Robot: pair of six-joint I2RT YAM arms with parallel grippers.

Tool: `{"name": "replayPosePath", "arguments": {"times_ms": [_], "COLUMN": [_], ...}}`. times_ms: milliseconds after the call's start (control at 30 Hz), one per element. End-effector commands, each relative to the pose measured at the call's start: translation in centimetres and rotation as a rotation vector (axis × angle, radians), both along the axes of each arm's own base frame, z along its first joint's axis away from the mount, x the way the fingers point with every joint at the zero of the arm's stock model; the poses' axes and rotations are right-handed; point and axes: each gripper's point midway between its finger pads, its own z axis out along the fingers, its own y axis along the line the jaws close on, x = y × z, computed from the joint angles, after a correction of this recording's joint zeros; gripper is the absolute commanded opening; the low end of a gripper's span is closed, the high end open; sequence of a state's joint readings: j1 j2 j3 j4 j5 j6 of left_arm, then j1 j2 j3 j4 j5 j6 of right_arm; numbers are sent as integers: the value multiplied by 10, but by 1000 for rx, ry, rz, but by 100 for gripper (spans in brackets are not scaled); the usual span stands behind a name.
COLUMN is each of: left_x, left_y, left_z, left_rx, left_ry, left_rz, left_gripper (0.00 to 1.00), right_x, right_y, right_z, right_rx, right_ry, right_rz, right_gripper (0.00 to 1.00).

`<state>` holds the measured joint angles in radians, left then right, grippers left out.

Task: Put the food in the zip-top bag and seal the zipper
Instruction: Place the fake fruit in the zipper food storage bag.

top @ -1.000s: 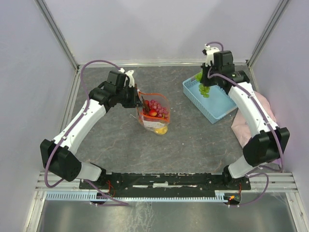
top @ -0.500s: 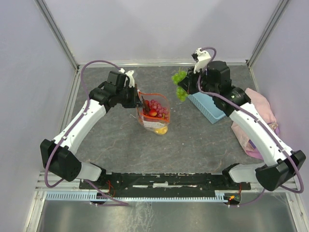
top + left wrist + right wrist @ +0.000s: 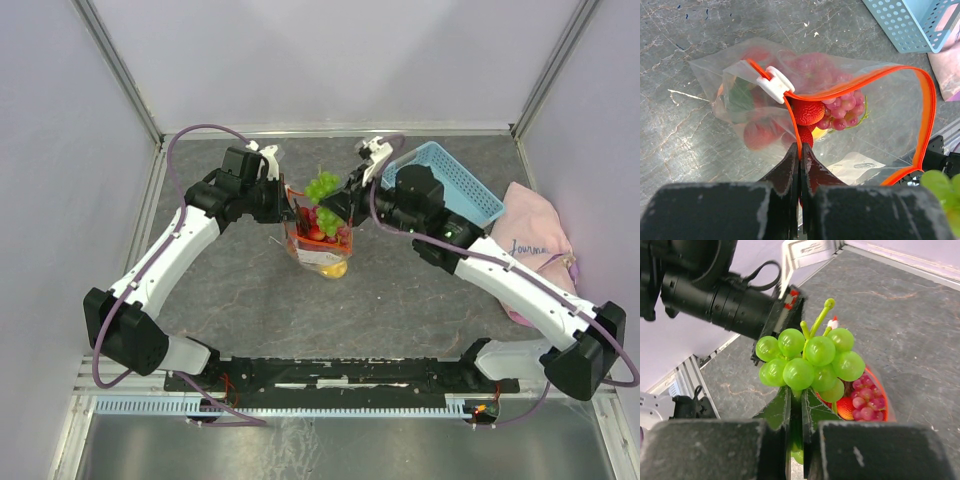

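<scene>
Clear zip-top bag (image 3: 715, 75), holding strawberries (image 3: 807, 111), purple grapes (image 3: 842, 112). My left gripper (image 3: 800, 148) pinches its zipper (image 3: 772, 84); right gripper (image 3: 796, 396) pinches green grapes (image 3: 807, 362) above it.

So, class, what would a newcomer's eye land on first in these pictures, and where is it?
The bright green grapes, pinched in the right end effector over the open zip-top bag, centre of the top view. Next, that clear bag's orange-red zipper, gripped by the left end effector, with strawberries and purple grapes inside.

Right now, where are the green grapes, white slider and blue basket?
green grapes (image 3: 807, 362): right wrist view, middle of bunch
white slider (image 3: 774, 84): left wrist view, its centre
blue basket (image 3: 458, 180): top view, bare floor
</scene>
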<state>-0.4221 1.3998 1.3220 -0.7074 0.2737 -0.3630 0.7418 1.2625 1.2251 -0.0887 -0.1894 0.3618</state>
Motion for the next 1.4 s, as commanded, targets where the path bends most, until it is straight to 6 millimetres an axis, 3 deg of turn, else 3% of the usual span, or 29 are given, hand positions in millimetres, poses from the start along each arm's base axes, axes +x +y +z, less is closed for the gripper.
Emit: {"name": "replayPosePath", "arguments": {"times_ms": [0, 300, 600, 867, 1067, 1367], "left_x": [3, 3, 2, 2, 2, 2], "left_y": [-5, -6, -7, -6, -6, -6], "left_z": [14, 13, 14, 14, 15, 15], "left_rx": [-39, -43, -46, -44, -46, -46], "left_ry": [-52, -49, -49, -51, -53, -52], "left_rz": [-26, -31, -34, -33, -35, -32], "left_gripper": [3, 3, 3, 3, 3, 3], "right_x": [-1, 3, -16, -5, -1, -21], "right_y": [22, 34, 42, 48, 46, 28], "right_z": [17, -37, -76, -106, -103, -61], "right_rx": [69, -105, -217, -315, -353, -349], "right_ry": [-154, -123, 20, 129, 141, 89], "right_rz": [34, 68, 182, 160, 146, 180], "right_gripper": [9, 9, 9, 15, 41, 67]}}
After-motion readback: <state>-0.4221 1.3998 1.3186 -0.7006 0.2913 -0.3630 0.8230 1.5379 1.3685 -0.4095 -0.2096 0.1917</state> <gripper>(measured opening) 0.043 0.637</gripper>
